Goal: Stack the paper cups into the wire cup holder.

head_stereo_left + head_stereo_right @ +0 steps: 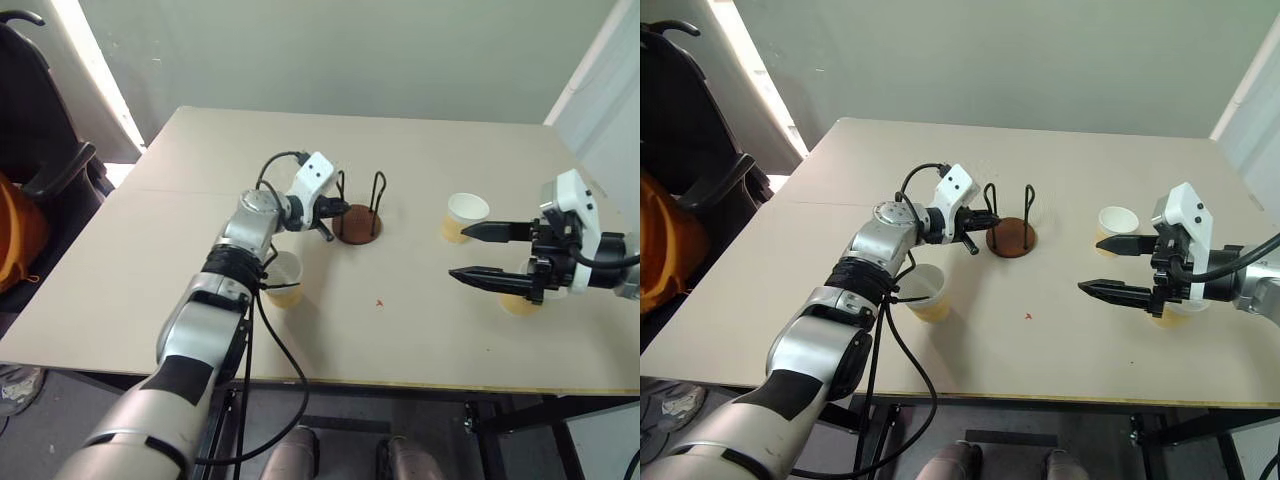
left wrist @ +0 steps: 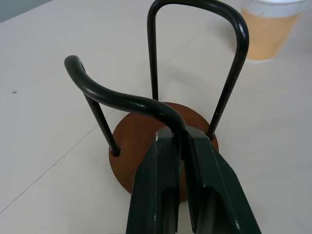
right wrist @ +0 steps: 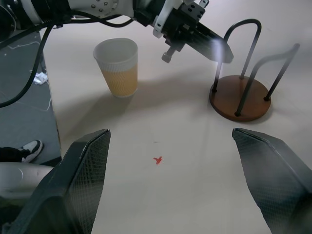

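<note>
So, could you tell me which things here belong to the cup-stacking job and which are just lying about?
Job:
- cup by the left arm
- cup at the far right
- cup under the right gripper
- holder, its near loop clamped by the left gripper
- right gripper, open

Lying about:
- red mark on the table
- black chair
- orange thing beside it

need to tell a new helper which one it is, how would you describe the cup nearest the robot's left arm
Start at the tan table and find the wire cup holder on its brown disc near the middle. The cup stands upright just toward the near edge from it, tucked against the robot's left forearm. The other two cups sit far over by the right gripper.
</note>
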